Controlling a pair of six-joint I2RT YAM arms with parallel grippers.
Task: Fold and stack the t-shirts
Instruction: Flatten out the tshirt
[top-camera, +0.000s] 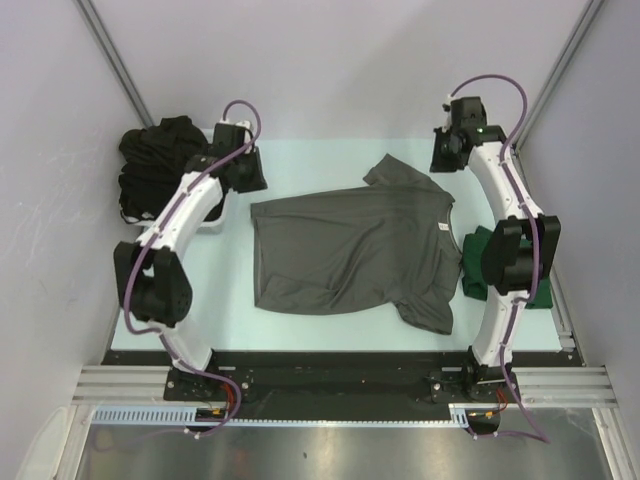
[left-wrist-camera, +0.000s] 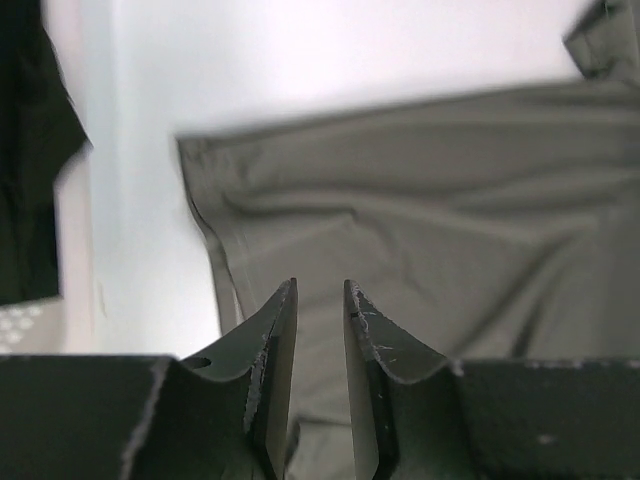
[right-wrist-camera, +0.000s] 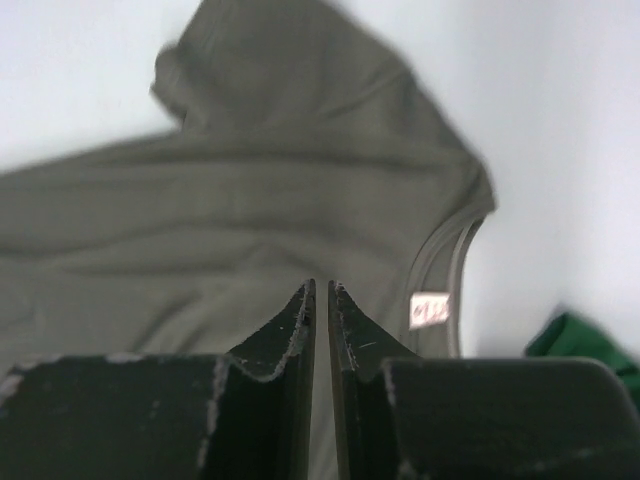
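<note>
- The charcoal grey t-shirt (top-camera: 350, 250) lay spread out in the middle of the table (top-camera: 320, 160), its hem toward the left arm's side and its neckline toward the right arm's side.
- It was unfolded and lightly wrinkled. One sleeve pointed toward the far edge and the other toward the near edge.
- A small white neck label (top-camera: 441, 229) showed at the collar; in the right wrist view the label (right-wrist-camera: 429, 311) sat just beside the curved neck rim.
- The dark green t-shirt (top-camera: 476, 255) lay bunched at the right edge of the table, close to the grey shirt's collar and partly hidden behind the right arm.
- The black t-shirts (top-camera: 160, 165) sat in a crumpled heap at the far left corner, apart from the grey shirt.
- The left gripper (top-camera: 248, 175) hung above the table near the far corner of the hem. In its wrist view the left gripper (left-wrist-camera: 320, 288) had its fingers apart with nothing between them, grey cloth (left-wrist-camera: 450, 200) showing through the gap below.
- The right gripper (top-camera: 447, 152) hung over the far right of the table, beyond the far sleeve. In its own view the right gripper (right-wrist-camera: 322, 287) showed only a thin slit between the fingers, holding nothing.
</note>
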